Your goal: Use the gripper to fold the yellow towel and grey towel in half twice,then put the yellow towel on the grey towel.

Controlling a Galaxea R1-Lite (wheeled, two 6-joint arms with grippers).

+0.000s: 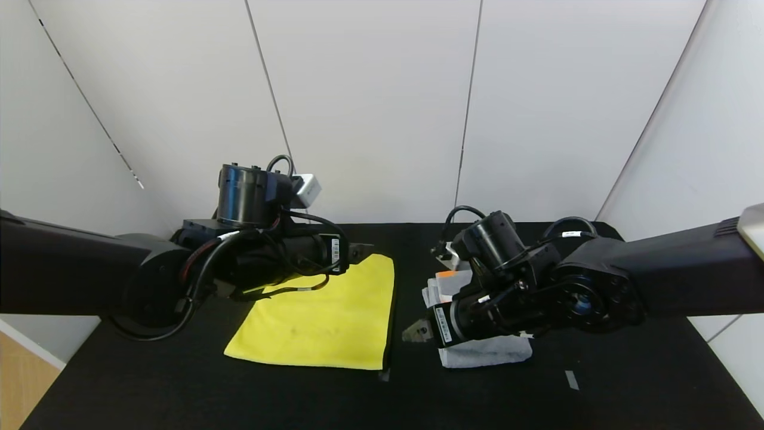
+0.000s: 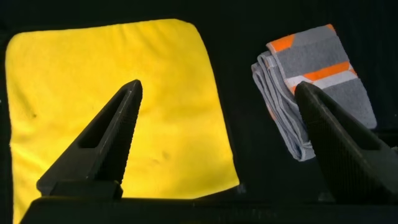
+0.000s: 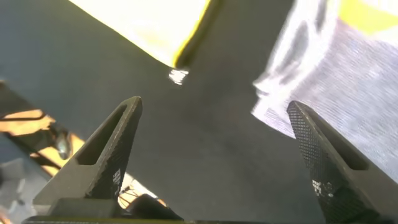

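Note:
The yellow towel (image 1: 322, 322) lies flat on the black table, left of centre, with a dark trim along its right edge. My left gripper (image 1: 361, 251) hovers over its far right corner, open, with nothing between its fingers. In the left wrist view the yellow towel (image 2: 174, 124) and the grey towel (image 2: 311, 59) lie side by side below the open left gripper (image 2: 219, 87). The grey towel (image 1: 486, 352) is a folded bundle with orange patches, mostly hidden under my right arm. My right gripper (image 1: 415, 331) stands open beside the bundle's left edge, over bare table between the towels. The right wrist view shows the grey towel (image 3: 348, 74) next to one finger.
The black table (image 1: 627, 382) carries small white tape marks (image 1: 572, 380) near the front right and another (image 1: 384, 375) at the yellow towel's near corner. White wall panels close in the back and sides. The table's left edge drops off at the lower left.

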